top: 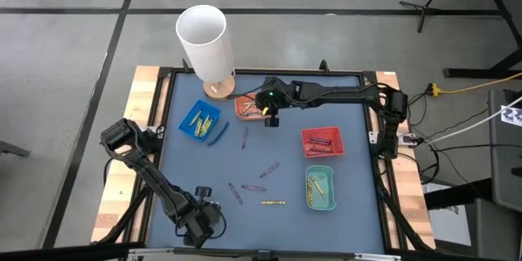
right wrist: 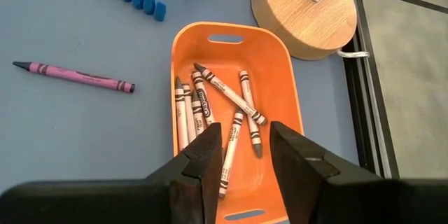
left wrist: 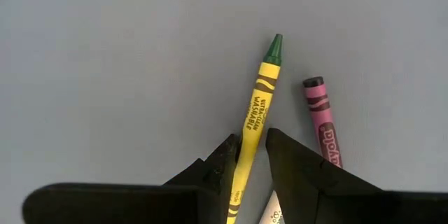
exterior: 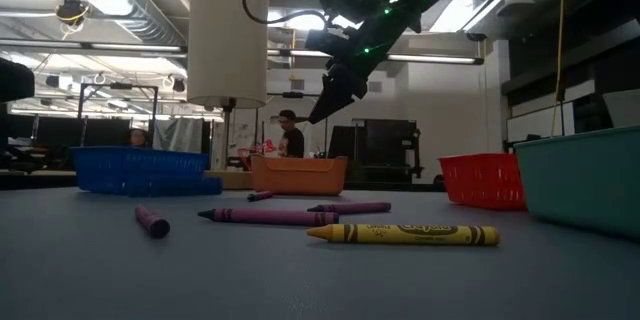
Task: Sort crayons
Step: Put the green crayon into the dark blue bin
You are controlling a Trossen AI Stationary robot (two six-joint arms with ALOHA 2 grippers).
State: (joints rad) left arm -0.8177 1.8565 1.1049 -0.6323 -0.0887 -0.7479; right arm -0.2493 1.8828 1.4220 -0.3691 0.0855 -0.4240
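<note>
The right gripper [right wrist: 241, 157] hangs open and empty directly over the orange tray [right wrist: 294, 112], where the grey-white crayons [right wrist: 227, 94] lie below its fingers (presumably their sorting bin). The left gripper [left wrist: 250, 155] straddles a yellow crayon [left wrist: 257, 105], parted fingers either side, likely poised to pinch it; a magenta crayon [left wrist: 322, 115] lies just beside.

Two dark, matte arms; the right arm [top: 326, 93] carries small green lights and black cables near its wrist; the left arm [top: 155, 181] shows blocky black joints; wedge-shaped fingers [right wrist: 203, 161].
</note>
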